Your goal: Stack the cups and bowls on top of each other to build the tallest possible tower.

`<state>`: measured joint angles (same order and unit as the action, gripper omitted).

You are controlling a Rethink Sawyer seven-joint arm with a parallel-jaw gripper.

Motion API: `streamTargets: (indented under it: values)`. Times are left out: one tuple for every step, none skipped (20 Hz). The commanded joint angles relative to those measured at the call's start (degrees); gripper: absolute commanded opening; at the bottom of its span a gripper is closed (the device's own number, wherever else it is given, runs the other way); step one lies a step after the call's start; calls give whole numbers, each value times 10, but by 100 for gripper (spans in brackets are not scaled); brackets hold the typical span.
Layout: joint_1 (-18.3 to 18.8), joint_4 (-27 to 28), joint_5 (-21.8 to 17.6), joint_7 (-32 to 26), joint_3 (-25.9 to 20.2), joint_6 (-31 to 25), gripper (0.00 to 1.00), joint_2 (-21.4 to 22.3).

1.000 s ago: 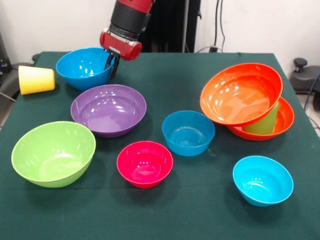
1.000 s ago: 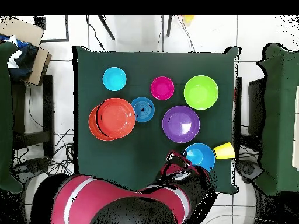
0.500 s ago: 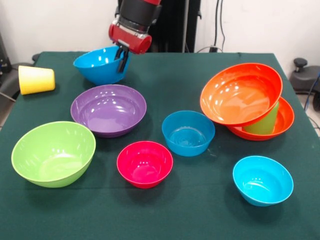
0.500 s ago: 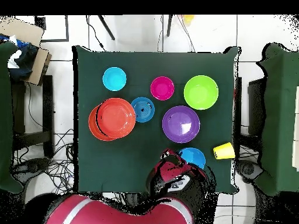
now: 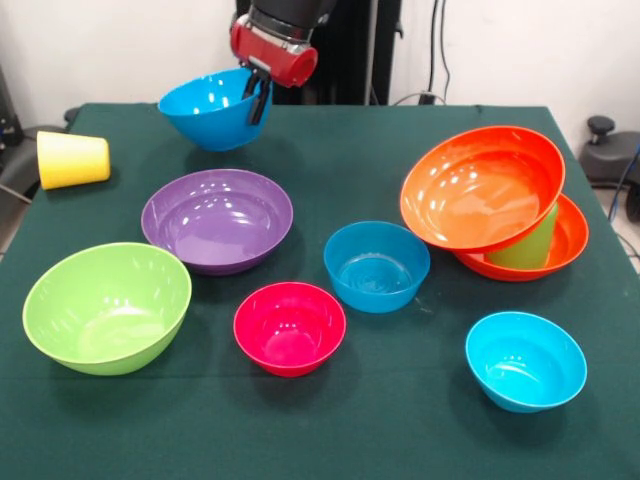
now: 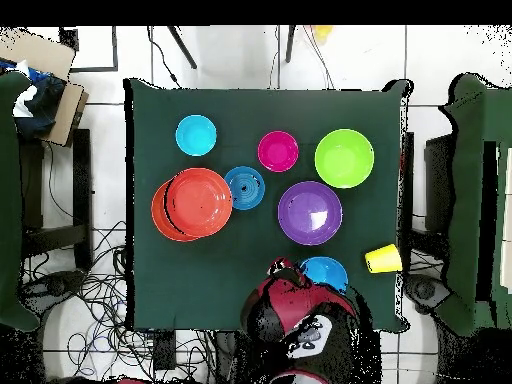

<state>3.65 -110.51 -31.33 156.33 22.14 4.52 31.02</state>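
A blue bowl [image 5: 213, 108] was held by its rim in the closed gripper [image 5: 259, 95], clear above the table's [image 5: 400, 420] far side; a carrying step was judged in hand. Transfer onto the tilted orange bowl [image 5: 481, 187] of the tower was judged next; level placement would be required.

Robotics laboratory test cell.
Indicators: a table [image 6: 260, 110] covered in dark green cloth, standing on a white tiled floor [image 6: 240, 55]; loose cables [image 6: 100, 290] beside the table; a red and black robot arm [image 5: 280, 25] mounted at the table's far side.
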Motion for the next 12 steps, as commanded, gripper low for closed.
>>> streamTargets:
  values:
    - [11,-24,-29,-35,-92,-61,0,25]
    - [12,-27,-29,-35,-94,-63,0,28]
    - [15,-29,-29,-37,-98,-67,0,33]
    - [16,-34,-28,-38,-102,-72,0,39]
    - [20,-41,-27,-40,-108,-79,0,48]
    - [23,-49,-24,-42,-114,-88,0,60]
    - [25,-58,-21,-45,-120,-98,0,73]
    - [28,-67,-17,-47,-126,-109,0,86]
    - [31,-75,-14,-51,-133,-121,0,101]
    - [34,-82,-11,-55,-139,-133,0,114]
    - [37,-90,-7,-59,-145,-145,0,128]
    - [42,-96,-4,-63,-152,-156,0,140]
